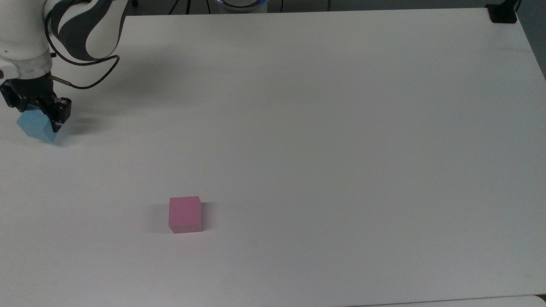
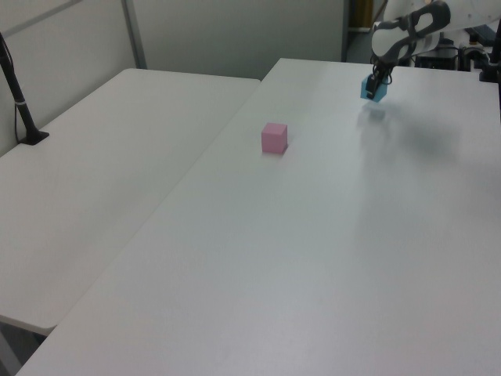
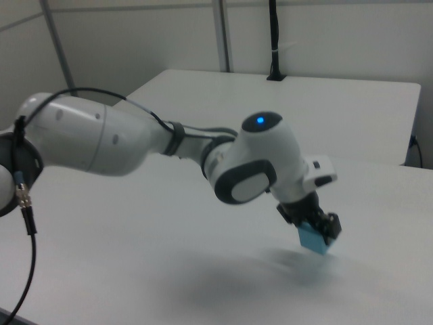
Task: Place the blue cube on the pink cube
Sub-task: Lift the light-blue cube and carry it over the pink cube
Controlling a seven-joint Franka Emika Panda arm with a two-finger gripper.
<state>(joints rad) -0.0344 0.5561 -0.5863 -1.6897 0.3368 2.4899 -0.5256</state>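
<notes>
Top view shows us the tool (image 1: pixel 36 117) clamped on the blue cube (image 1: pixel 34 127), tilted and lifted just off the tabletop (image 1: pixel 341 128) at its far left; the pink cube (image 1: pixel 185 214) sits well apart, nearer us.

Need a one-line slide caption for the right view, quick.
Robot arm's gripper holds the blue cube tilted, lifted just above the white table.

My glossy white arm (image 3: pixel 101 139) carries dark grey joint panels, a blue light, a thin black cable (image 1: pixel 91 79) and a black two-finger gripper (image 1: pixel 36 111).
</notes>
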